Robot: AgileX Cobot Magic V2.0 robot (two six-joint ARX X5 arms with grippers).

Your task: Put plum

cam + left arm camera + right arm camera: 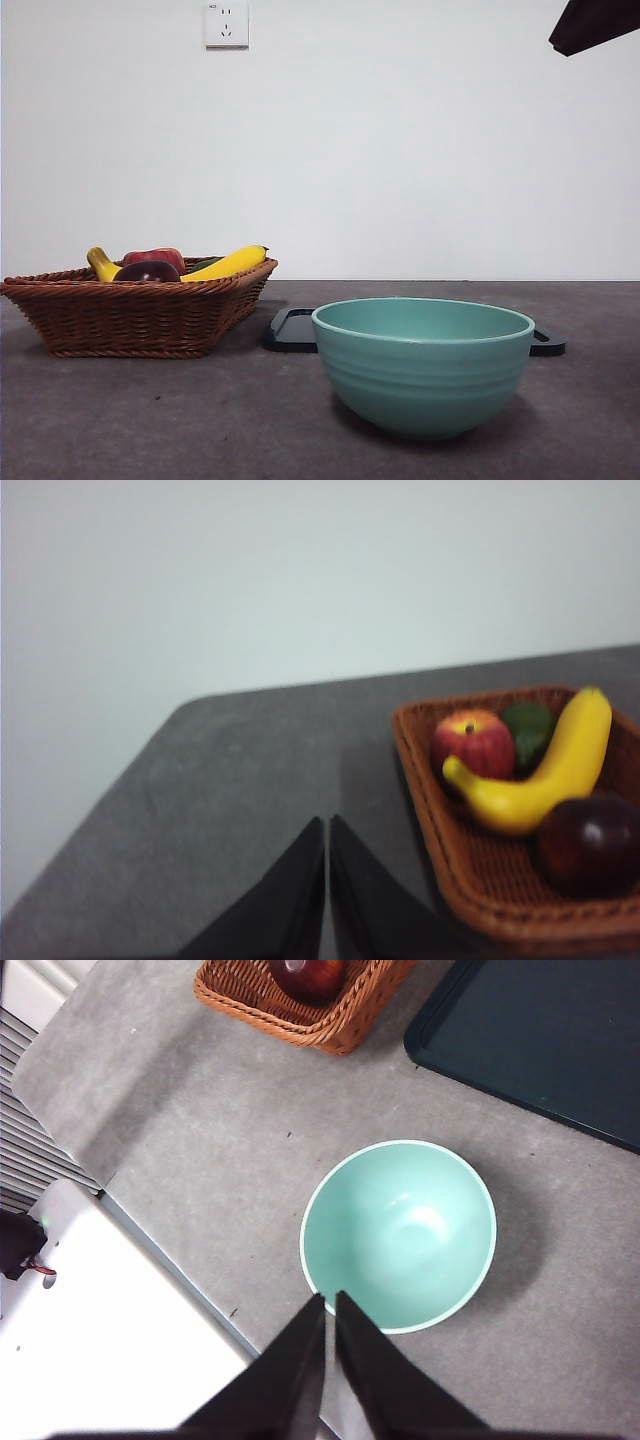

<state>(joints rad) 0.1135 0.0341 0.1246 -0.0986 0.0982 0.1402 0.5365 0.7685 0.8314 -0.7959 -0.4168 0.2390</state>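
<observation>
The plum point(588, 842) sits in the basket point(455, 875), at the end nearest my left claw point(327, 880), touching the banana point(545, 775) that curves just beside it. An apple point(472, 742) and something green point(528, 730) lie further back. In the front view the plum point(147, 271) barely shows above the basket rim point(130, 290).

The left claw hangs over bare table point(230, 800) beside the basket, its jaws pressed together and holding nothing. The right claw point(330, 1360), also closed and empty, hovers high above the near rim of the bowl point(398, 1235), with a dark tray point(540, 1040) beyond.

I judge the pick has not begun. The left claw is nearer, so I would spread its jaws first, come down from above, and close across the plum's sides away from the banana. The skin looks glossy, so I would grip firmly around its widest part, then lift clear of the rim before travelling, presumably to the bowl.
</observation>
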